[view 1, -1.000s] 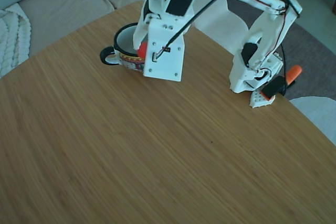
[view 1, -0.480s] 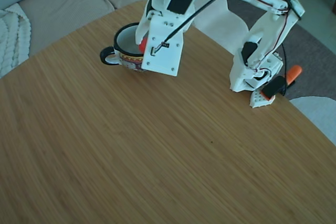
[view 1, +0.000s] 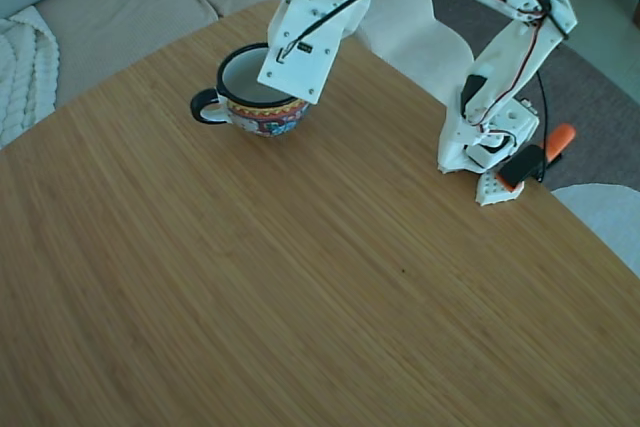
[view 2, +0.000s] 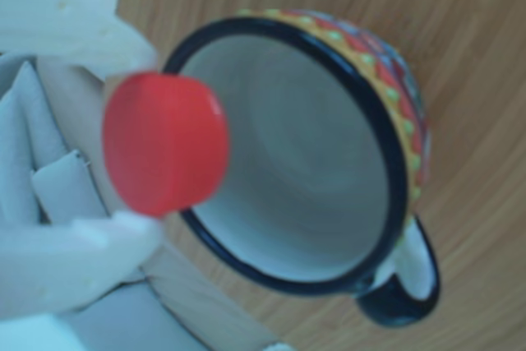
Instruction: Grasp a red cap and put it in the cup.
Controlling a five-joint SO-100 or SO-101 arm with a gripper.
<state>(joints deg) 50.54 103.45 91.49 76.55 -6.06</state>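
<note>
My jaws are pinched on the red cap (view 2: 165, 143), one white finger above it and one below in the other view, its flat round face turned toward the camera. My gripper (view 2: 136, 145) holds it just over the black rim of the cup (view 2: 394, 129), at the rim's left edge in that view; the cap overlaps the rim line but most of the white-lined mouth lies open to its right. That is the relation that matters: the hollow lies to the right of my jaws in this view, and the cap is far smaller than the opening, so I judge it needs only a short carry further over the middle before I let go. Dropped here, it might clip the rim and bounce out onto the wood. The mug's black handle sits at the lower right, away from me.

In the fixed view the cap is hidden behind my white wrist plate, which hangs tilted over the cup (view 1: 262, 117). My arm arches high from its base (view 1: 487, 152) at the right edge of the wooden table (view 1: 300, 297), forearm reaching left and down toward the mug.
</note>
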